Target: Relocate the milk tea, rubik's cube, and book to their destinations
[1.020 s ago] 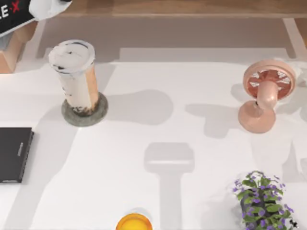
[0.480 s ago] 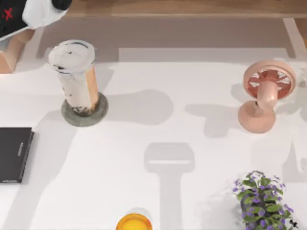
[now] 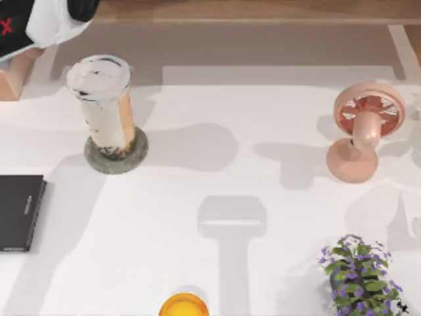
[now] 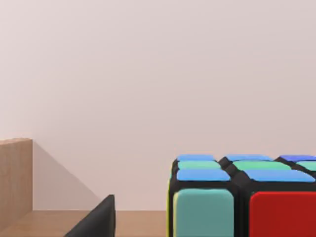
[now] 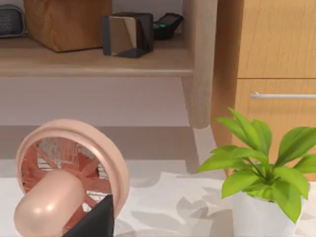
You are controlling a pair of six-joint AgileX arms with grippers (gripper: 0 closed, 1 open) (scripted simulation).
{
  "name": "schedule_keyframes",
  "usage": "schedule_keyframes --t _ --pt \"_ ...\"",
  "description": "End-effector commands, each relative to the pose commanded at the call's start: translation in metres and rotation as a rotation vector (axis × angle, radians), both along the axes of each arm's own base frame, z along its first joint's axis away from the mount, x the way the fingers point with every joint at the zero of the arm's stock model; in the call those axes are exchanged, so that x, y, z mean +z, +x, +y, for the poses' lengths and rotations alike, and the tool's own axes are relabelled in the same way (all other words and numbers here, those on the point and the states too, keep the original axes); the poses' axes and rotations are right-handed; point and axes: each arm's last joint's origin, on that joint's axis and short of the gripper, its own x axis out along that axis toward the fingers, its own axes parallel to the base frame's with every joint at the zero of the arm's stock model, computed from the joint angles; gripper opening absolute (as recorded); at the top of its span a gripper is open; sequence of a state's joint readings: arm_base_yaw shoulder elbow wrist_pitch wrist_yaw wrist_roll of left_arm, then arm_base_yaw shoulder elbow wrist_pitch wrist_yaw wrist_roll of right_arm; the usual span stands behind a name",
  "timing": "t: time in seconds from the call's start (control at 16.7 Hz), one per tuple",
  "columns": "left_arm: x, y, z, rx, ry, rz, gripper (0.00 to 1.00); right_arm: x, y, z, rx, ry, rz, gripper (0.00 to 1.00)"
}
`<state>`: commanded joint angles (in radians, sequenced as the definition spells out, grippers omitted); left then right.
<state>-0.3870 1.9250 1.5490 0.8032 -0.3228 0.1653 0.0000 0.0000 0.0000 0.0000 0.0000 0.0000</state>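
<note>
The milk tea [image 3: 102,105] stands upright on a round grey coaster [image 3: 116,158] at the table's left rear. The rubik's cube [image 4: 242,197] rests on a wooden surface, close up in the left wrist view. My left gripper [image 4: 158,228] is open. One dark fingertip [image 4: 98,222] shows beside the cube with a gap between them. My left arm [image 3: 46,20] is at the far left corner of the top view. My right gripper [image 5: 158,228] is open near the pink fan, holding nothing. The book is at the left edge of the top view.
A pink desk fan [image 3: 365,125] stands at the right. A purple flowering plant [image 3: 358,276] is at the front right, the flat black book [image 3: 20,212] at the left edge, and an orange-yellow round thing [image 3: 184,306] at the front. A green potted plant [image 5: 261,168] stands beside a wooden shelf [image 5: 98,61].
My left arm has shifted and turned slightly at the far left corner. Nothing on the table has moved.
</note>
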Motion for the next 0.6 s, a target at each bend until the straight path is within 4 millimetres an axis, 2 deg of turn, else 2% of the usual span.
schedule_keyframes --t 0.12,0.24,0.36,0.6 --pt "0.002 0.001 0.006 0.006 -0.002 -0.005 1.0 0.0 0.0 0.0 0.0 0.0 0.0 1.0" --pt "0.01 0.003 0.029 0.028 -0.007 -0.026 1.0 0.0 0.0 0.0 0.0 0.0 0.0 1.0" --pt "0.022 0.005 0.065 0.062 -0.011 -0.055 1.0 0.0 0.0 0.0 0.0 0.0 0.0 1.0" --pt "0.039 0.001 0.154 0.138 0.004 -0.095 1.0 0.0 0.0 0.0 0.0 0.0 0.0 1.0"
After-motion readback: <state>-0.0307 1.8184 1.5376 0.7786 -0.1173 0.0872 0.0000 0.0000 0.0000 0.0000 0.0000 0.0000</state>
